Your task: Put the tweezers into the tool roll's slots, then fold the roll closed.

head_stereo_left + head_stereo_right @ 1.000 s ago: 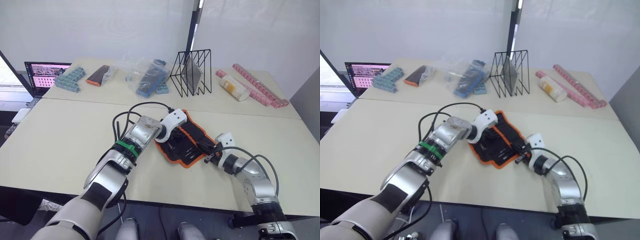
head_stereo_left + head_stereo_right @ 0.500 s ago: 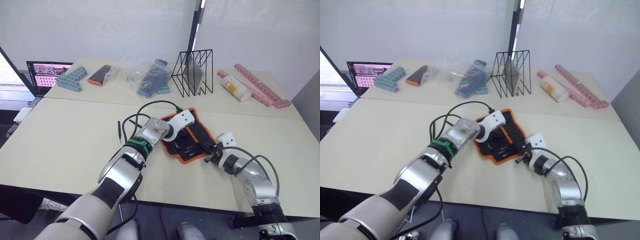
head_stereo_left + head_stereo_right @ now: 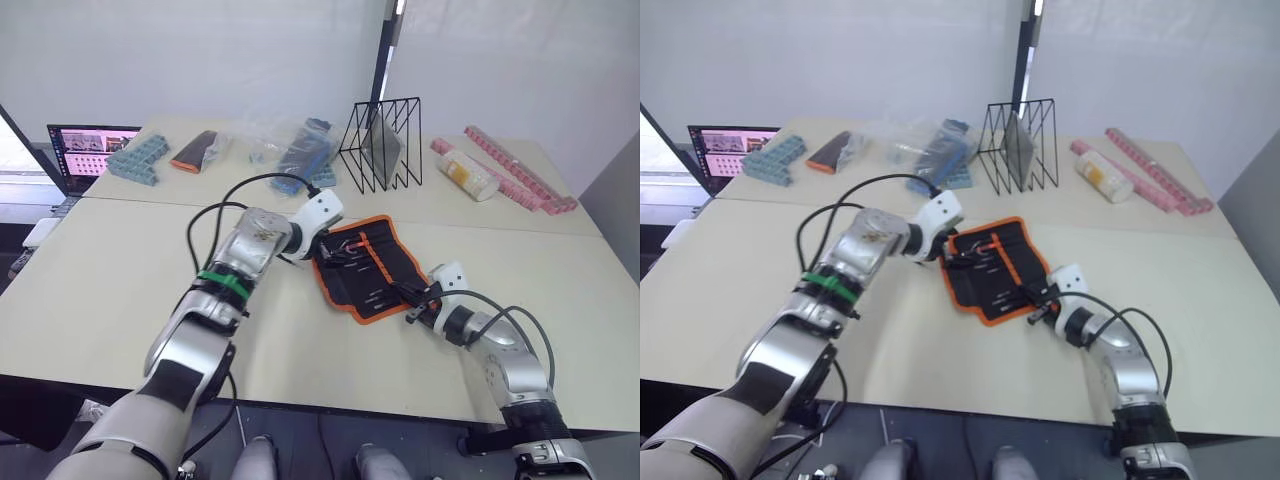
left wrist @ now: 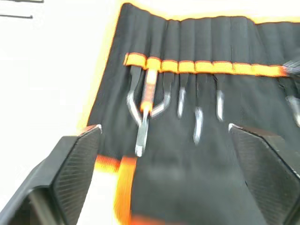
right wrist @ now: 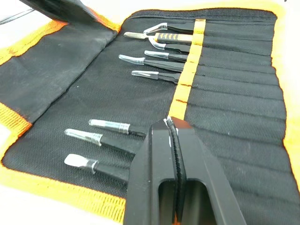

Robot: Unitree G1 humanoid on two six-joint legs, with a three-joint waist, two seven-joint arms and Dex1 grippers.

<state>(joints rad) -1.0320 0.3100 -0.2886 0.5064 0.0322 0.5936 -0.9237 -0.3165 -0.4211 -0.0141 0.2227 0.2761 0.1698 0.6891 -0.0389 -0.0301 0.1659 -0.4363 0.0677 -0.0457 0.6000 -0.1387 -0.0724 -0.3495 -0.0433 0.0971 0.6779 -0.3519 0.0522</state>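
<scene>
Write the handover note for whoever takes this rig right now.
Left gripper: open, over the roll's left end, holding nothing.
Right gripper: shut on the roll's near right edge.
The roll lies open and flat on the table.
Done: most tweezers sit in the slots, tips out.
Left: put in the stray tweezers, then fold the roll closed.

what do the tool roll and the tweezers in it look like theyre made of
The tool roll looks like matte black woven fabric: soft creases, stitched pockets, orange webbing trim. The tweezers look like metal with a dark coating on the shafts; their tips have clear plastic sleeves. One tool has an orange striped handle, material unclear.
</scene>
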